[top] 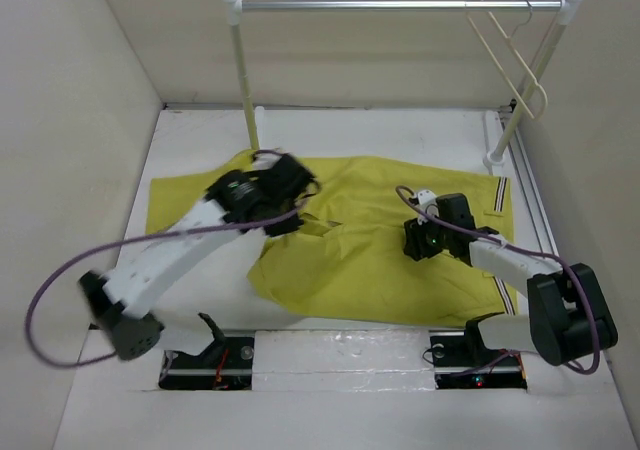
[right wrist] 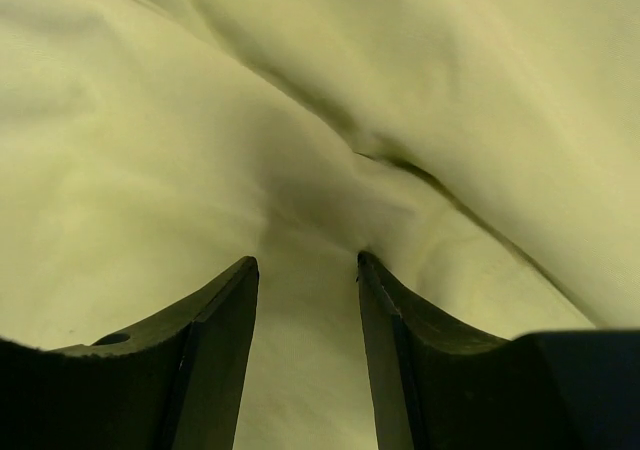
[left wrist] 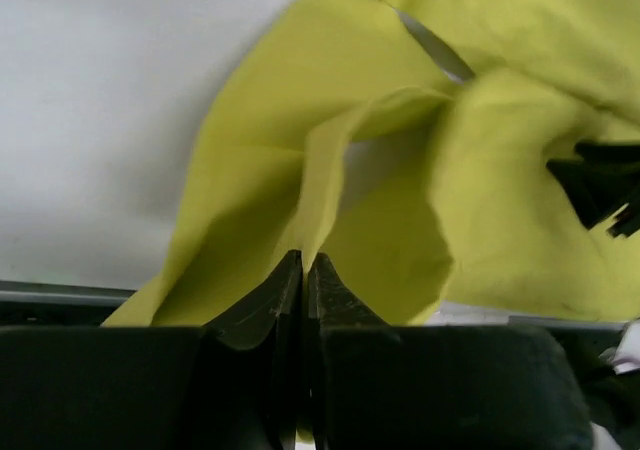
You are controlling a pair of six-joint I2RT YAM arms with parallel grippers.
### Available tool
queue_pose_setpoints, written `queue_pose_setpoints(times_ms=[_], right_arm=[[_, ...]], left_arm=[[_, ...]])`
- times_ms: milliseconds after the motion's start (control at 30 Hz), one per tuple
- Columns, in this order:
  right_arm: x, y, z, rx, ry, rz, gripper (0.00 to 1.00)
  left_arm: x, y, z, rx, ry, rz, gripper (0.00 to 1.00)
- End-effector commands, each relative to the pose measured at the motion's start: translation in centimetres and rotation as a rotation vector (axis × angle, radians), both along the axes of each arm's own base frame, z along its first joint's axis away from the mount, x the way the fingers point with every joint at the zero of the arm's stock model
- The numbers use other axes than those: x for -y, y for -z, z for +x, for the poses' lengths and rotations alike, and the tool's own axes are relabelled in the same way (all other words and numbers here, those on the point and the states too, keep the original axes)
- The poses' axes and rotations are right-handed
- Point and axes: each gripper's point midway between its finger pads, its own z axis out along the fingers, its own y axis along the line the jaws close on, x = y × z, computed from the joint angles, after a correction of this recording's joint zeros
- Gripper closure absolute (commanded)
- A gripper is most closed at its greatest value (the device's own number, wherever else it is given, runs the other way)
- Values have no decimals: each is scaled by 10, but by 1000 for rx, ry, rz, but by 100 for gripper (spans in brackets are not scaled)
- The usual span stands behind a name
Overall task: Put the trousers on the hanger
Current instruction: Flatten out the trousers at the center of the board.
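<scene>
The mustard-yellow trousers [top: 370,260] lie spread across the white table, with the striped tab [top: 497,196] at their right edge. My left gripper [top: 292,213] is shut on a fold of the trousers [left wrist: 320,170] and holds it raised. My right gripper [top: 413,245] is open, fingertips pressed down on the cloth [right wrist: 300,300] near the middle right, with a strip of cloth between the jaws. The cream-white hanger [top: 512,60] hangs by its hook from the right end of the rail, far from both grippers.
A metal rail [top: 400,5] on two white posts [top: 246,75] stands across the back. Beige walls close in the left, right and back. The arm bases [top: 210,355] sit at the near edge. A purple cable [top: 60,290] loops off the left arm.
</scene>
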Motion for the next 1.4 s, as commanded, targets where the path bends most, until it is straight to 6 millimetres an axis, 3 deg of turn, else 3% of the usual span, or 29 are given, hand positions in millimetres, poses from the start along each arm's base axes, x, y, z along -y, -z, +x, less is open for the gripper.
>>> queue_pose_setpoints(times_ms=[0, 33, 67, 100, 167, 200, 233, 267, 300, 333, 367, 433, 500, 533, 567, 600, 633, 667, 700, 767, 833, 867, 900, 1033, 1067, 1133, 1267, 1367], right_arm=[[18, -9, 11, 52, 30, -50, 50], [21, -8, 8, 39, 28, -65, 49], [30, -10, 10, 46, 51, -79, 49], [37, -11, 10, 48, 71, -93, 49], [54, -14, 8, 50, 117, -112, 49], [62, -16, 7, 56, 138, -121, 49], [65, -16, 4, 52, 148, -111, 49], [66, -19, 3, 53, 157, -100, 49], [67, -28, 4, 75, 166, -101, 49], [69, -34, 2, 77, 173, -105, 49], [69, -45, 5, 103, 183, -98, 49], [70, -61, 3, 130, 189, -96, 49], [72, -78, 7, 166, 186, -107, 50], [67, -88, 7, 205, 165, -93, 50], [63, -91, 6, 221, 144, -87, 52], [59, -95, 6, 230, 125, -72, 64], [50, -97, 3, 234, 82, -62, 72], [45, -96, 2, 234, 44, -61, 80], [39, -97, 0, 231, 12, -54, 92], [27, -90, -8, 199, -44, -53, 94], [12, -86, -11, 196, -97, -25, 78], [2, -83, -16, 179, -128, -17, 60], [-5, -81, -19, 172, -152, -5, 54], [-28, -72, -26, 145, -215, 14, 49], [-32, -69, -30, 131, -220, 19, 49], [-43, -64, -39, 116, -241, 19, 49], [-46, -68, -41, 126, -228, 33, 49], [-52, -68, -45, 125, -245, 44, 49]], left_arm=[[119, 18, 34, 27, 108, 23, 100], [158, -15, 47, 93, 145, -42, 96], [194, 25, 39, 28, 222, 54, 89], [211, 26, 38, 27, 264, 64, 67], [240, 23, 39, 44, 311, 65, 41], [242, 22, 39, 49, 323, 63, 21], [245, 33, 37, 36, 340, 52, 14], [241, 16, 33, 62, 348, 7, 11], [234, 15, 38, 69, 334, -12, 9], [227, 8, 39, 86, 322, -42, 9], [207, 2, 36, 109, 297, -74, 10], [175, -4, 52, 150, 203, -117, 11], [127, 3, 51, 169, 114, -147, 13], [100, 6, 63, 167, 39, -174, 14], [76, 21, 58, 168, 0, -215, 15], [60, 32, 61, 154, -32, -244, 20], [63, 32, 60, 135, -6, -356, 21], [32, 60, 60, 101, -70, -368, 22], [29, 68, 57, 82, -64, -402, 21], [32, 77, 53, 84, -13, -443, 19], [39, 72, 57, 92, 32, -453, 14], [44, 75, 59, 80, 46, -455, 13], [47, 73, 62, 89, 59, -464, 11], [59, 72, 81, 116, 67, -501, 12], [61, 82, 85, 89, 58, -485, 13], [56, 103, 94, 43, 14, -409, 37], [47, 130, 96, -17, -25, -322, 40], [39, 138, 106, -6, -67, -283, 41]])
